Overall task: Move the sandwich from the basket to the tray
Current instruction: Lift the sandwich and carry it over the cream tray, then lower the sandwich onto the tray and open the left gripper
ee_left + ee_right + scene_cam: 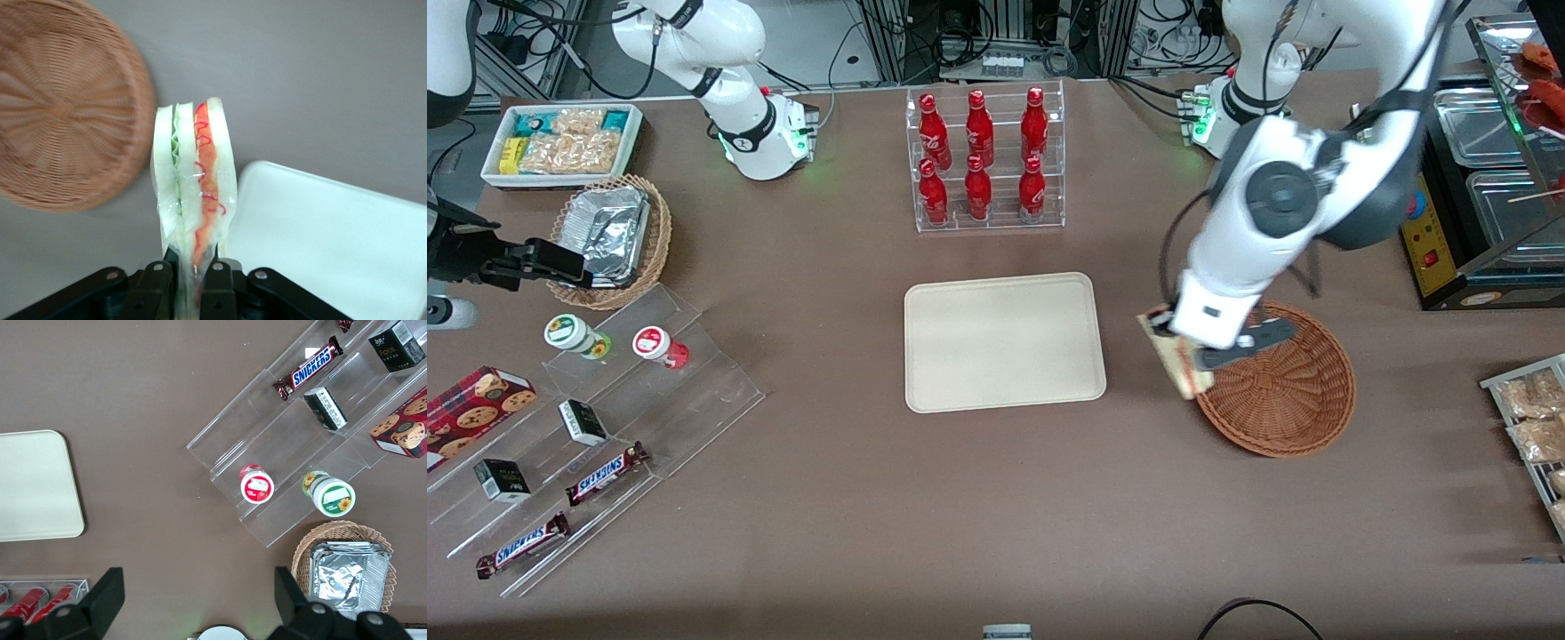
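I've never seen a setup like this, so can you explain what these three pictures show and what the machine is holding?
These are robot arms at a brown table. One picture looks down from the front; the other two come from cameras on the arms' wrists. The working arm's claw is shut on a wrapped sandwich, held above the table between the reddish-brown wicker basket and the empty cream tray. Also on the table: a rack of red bottles, a foil-lined basket, and chocolate bars on clear steps.

hand [1199, 354] holding sandwich [1178, 366] above basket [1280, 384] rim; beside tray [1003, 340]; tray bare
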